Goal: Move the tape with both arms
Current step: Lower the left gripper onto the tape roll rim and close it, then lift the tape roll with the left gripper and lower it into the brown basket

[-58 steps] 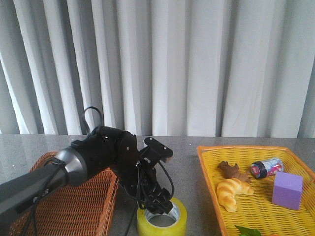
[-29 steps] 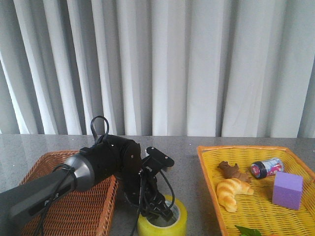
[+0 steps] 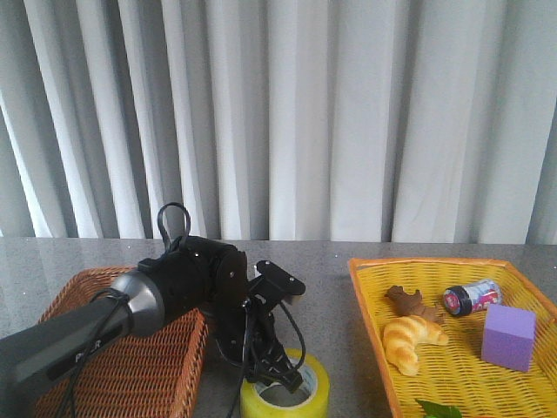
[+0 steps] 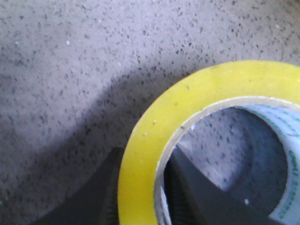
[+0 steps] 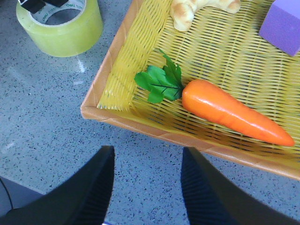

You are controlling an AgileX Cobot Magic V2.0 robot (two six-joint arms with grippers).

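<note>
Brown wicker forms the basket [image 3: 130,366] left of the tape [image 3: 285,396]; my left arm [image 3: 165,292] crosses over it, and what lies inside it I cannot tell. The tape lies flat on the grey speckled table [image 3: 326,296], between that basket and the yellow basket [image 3: 370,292] on its right. The yellow basket holds a croissant [image 3: 411,341], a brown piece [image 3: 411,302], a small can [image 3: 470,297], a purple block [image 3: 508,337] and a carrot [image 5: 232,111]. My left gripper [image 4: 140,197] straddles the tape's wall, one finger inside the core and one outside, both close against it; whether they clamp it I cannot tell. My right gripper [image 5: 145,187] hangs spread and empty over bare table just outside the yellow basket's rim, well right of the tape.
</note>
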